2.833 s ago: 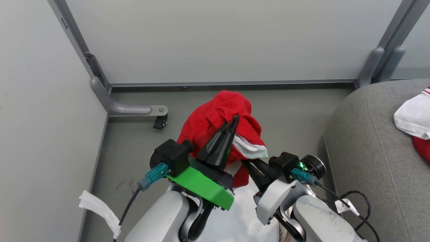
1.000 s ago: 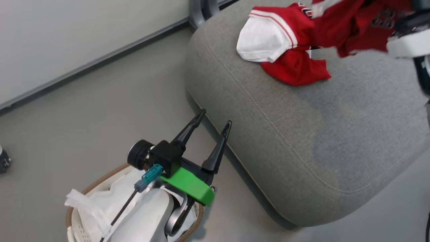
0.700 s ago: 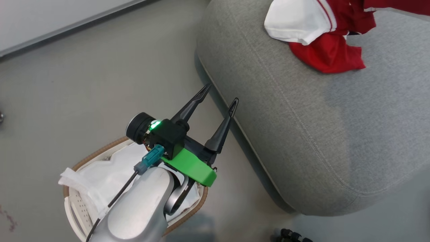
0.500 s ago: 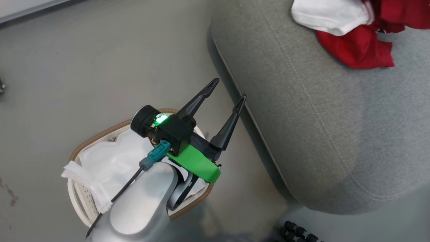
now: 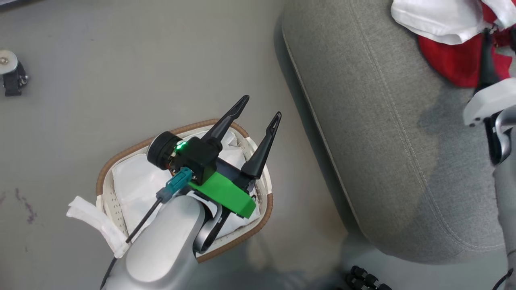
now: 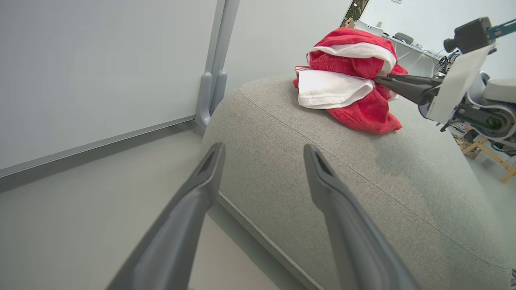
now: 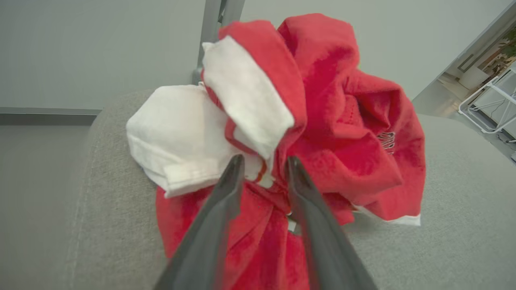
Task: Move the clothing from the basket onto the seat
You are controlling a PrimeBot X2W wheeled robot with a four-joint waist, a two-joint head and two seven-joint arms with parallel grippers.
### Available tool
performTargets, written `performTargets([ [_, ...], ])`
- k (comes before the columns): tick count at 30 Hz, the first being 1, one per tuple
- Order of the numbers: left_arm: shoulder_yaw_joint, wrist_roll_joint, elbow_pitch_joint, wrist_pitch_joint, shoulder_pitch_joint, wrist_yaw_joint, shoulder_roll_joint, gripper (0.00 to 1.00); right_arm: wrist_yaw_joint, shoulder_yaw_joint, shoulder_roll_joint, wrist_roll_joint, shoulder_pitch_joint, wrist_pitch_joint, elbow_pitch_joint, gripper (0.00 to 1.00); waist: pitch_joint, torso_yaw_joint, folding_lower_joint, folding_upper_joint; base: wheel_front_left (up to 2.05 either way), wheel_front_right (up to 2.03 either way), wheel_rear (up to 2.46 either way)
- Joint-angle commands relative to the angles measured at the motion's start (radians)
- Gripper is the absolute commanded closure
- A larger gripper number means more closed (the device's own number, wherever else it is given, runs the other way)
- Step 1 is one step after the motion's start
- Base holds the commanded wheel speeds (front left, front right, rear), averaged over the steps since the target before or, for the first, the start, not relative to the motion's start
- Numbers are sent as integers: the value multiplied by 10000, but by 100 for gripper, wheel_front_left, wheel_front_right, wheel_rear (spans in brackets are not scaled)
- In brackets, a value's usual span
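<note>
Right wrist view | right tool (image 7: 265,158) parted against crumpled red-white clothing (image 7: 322,121) | woven grey seat (image 7: 463,201) | left tool (image 5: 261,106) out of view

A smooth grey floor (image 5: 100,60) runs under the scene, marked by a few faint reddish stains (image 5: 24,201) near the left edge of the head view. A small caster (image 5: 12,76) stands on it at the far left. Pale matt partition panels (image 6: 100,72) close the space, joined by an upright grey metal post (image 6: 215,68) and edged by a grey rail (image 6: 100,149) along the floor. Beyond, a cluttered white desk (image 6: 407,48), wooden legs (image 6: 487,154) and a white wire rack (image 7: 487,108) stand in soft, even light.
</note>
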Motion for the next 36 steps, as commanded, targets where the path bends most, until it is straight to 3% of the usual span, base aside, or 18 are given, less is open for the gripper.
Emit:
performTargets([
  [1,83,-21,19,7,209,-33,-28,0,-14,101,60,181,382,0,-178,0,-584,-366,-2,0,0,0,0],
  [9,807,45,178,7,1073,-31,-233,0,-14,610,162,987,2030,0,-1488,0,-1787,-297,-2,0,0,0,0],
  [17,2114,303,332,7,2134,-31,-575,0,-14,1095,691,1501,2658,0,-2415,0,-2835,398,-2,0,0,0,0],
  [25,3760,966,610,7,2711,-31,-775,0,-14,1861,1131,1470,2817,0,-2505,0,-3352,1409,-2,0,0,0,0],
  [36,5581,1662,714,7,3649,-31,-890,0,-14,1870,1701,1581,3725,0,-2515,0,-4095,2415,-2,0,0,0,0],
])
